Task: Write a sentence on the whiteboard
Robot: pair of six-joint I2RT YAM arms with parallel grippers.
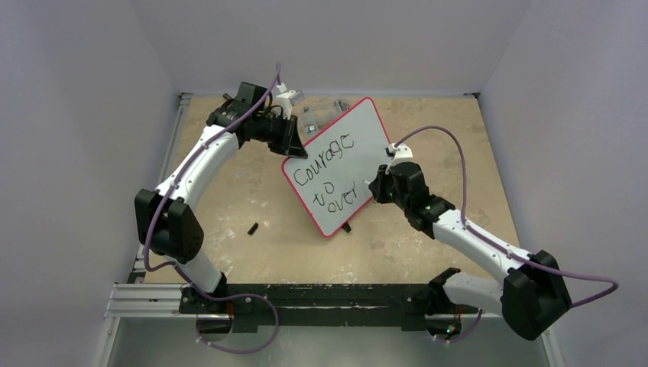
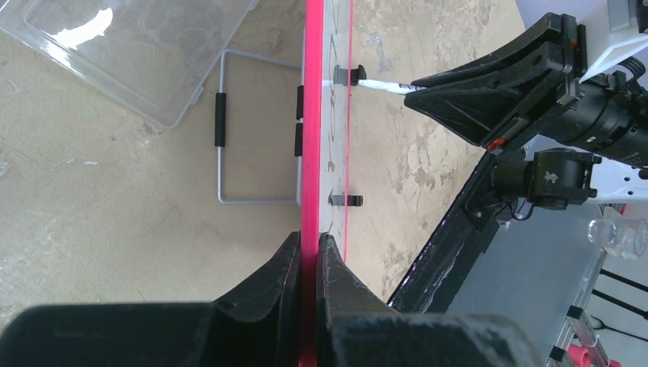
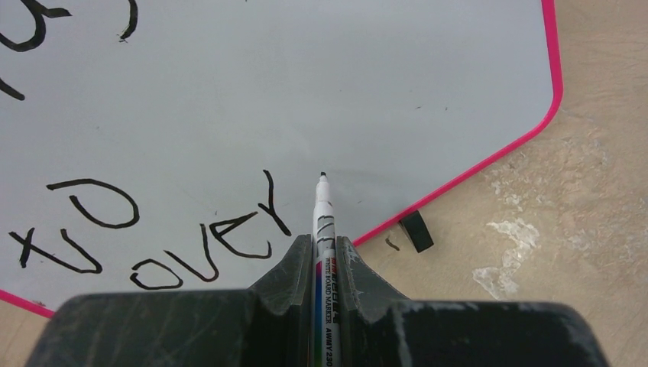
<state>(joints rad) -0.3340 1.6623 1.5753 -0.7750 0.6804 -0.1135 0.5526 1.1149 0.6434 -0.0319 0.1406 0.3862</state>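
Note:
The whiteboard (image 1: pixel 336 164), white with a red-pink frame, stands tilted on the table and reads "Courage to over" in black. My left gripper (image 1: pixel 289 145) is shut on its upper left edge; the left wrist view shows the pink frame (image 2: pixel 312 115) clamped between the jaws. My right gripper (image 1: pixel 380 183) is shut on a white whiteboard marker (image 3: pixel 324 222). The marker's black tip (image 3: pixel 322 177) points at the white surface (image 3: pixel 344 92) just right of "over". One black foot (image 3: pixel 416 231) shows at the board's lower edge.
A clear plastic lidded box (image 2: pixel 130 46) and a wire stand (image 2: pixel 229 130) lie behind the board. A small black marker cap (image 1: pixel 253 228) lies on the table left of the board. The black mounting rail (image 1: pixel 321 298) runs along the near edge.

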